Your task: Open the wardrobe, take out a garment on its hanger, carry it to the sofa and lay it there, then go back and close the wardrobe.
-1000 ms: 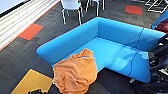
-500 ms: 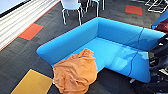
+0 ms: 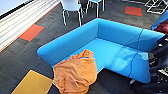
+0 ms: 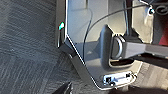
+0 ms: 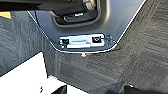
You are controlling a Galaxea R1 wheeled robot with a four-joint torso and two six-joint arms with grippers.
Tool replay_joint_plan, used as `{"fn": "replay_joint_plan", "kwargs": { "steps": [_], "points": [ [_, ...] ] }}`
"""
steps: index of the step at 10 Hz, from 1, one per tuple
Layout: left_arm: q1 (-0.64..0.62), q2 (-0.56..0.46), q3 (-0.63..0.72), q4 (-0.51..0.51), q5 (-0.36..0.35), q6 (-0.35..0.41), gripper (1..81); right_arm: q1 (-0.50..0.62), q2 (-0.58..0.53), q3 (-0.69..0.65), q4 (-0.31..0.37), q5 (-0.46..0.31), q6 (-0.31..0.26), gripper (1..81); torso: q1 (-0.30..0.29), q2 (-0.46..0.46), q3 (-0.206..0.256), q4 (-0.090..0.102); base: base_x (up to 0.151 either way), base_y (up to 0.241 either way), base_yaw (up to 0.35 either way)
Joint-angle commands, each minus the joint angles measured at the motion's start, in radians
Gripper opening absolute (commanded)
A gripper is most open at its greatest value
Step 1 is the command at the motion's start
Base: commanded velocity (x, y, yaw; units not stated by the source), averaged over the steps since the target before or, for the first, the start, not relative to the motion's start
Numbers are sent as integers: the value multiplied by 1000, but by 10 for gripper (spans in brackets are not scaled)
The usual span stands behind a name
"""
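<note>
Pincer states cannot be told; the shirt (image 3: 75, 72) lies crumpled over the sofa's (image 3: 117, 32) front corner, so laying looks done, and returning to close the wardrobe likely follows.

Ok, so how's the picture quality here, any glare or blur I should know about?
Head view: soft overall, with a pale sheen on the sofa seat near its right arm; the garment reads clearly by colour. Left wrist view: blurred, carpet texture smeared. Right wrist view: also soft, with a washed-out white patch on the floor.
</note>
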Motion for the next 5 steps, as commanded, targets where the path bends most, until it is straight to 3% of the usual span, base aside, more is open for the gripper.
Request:
{"fn": "replay_joint_plan", "kwargs": {
  "steps": [1, 5],
  "points": [
    [88, 39, -52, 95, 52, 40, 811, -36, 8, 1, 0, -49, 7, 811, 0, 0, 92, 0, 0, 0, 0],
    [137, 116, -52, 97, 168, 69, 811, -39, 1, -2, 0, -51, 7, 811, -2, -2, 227, 0, 0, 0, 0]
  ]
}}
